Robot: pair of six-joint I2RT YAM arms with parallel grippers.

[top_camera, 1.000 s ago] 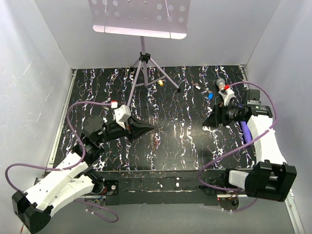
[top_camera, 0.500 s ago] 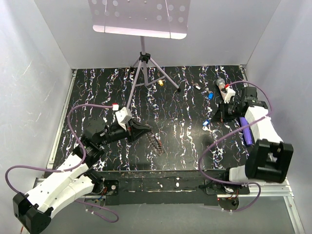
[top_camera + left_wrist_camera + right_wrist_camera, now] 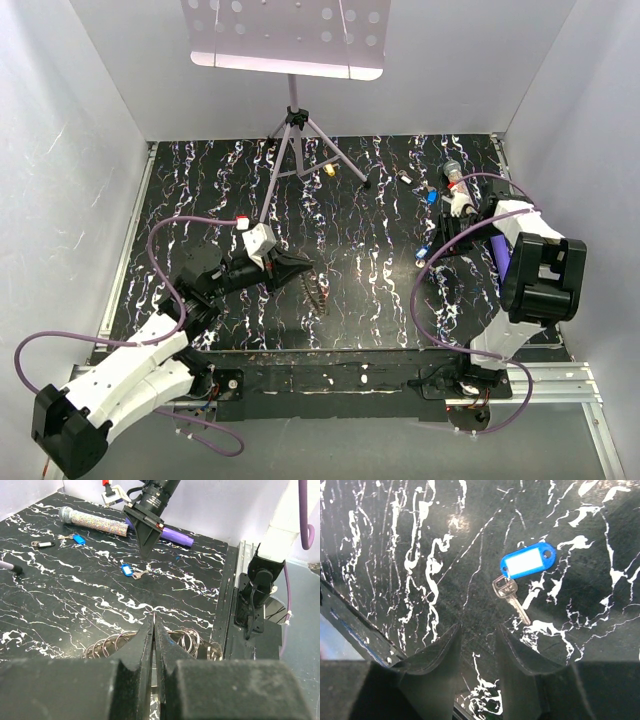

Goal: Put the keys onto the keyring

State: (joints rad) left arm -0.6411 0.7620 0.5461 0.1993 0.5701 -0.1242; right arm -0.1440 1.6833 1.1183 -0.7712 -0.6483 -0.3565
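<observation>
The keyring (image 3: 318, 292) is a chain-like loop of grey wire rings hanging from my left gripper. My left gripper (image 3: 306, 268) is shut on it; in the left wrist view the rings (image 3: 192, 640) spread to both sides of the closed left gripper (image 3: 154, 622). A key with a blue tag (image 3: 527, 559) lies flat on the mat, just ahead and right of my right gripper (image 3: 479, 627), which is open with nothing between its fingers. From above, that blue key (image 3: 423, 254) is at the tip of the right gripper (image 3: 434, 249). More keys (image 3: 431, 196) lie at the back right.
A glittery tube (image 3: 92, 521) and a purple pen (image 3: 503, 268) lie near the right arm. A music stand's tripod (image 3: 295, 130) stands at the back middle, with a yellow-headed key (image 3: 329, 170) beside one leg. The table's front edge (image 3: 227, 605) is close to the keyring.
The right arm's upper links have swung up and back. Its gripper has come down toward the blue key, which now shows at its tip. The left gripper crept slightly forward, still shut.
</observation>
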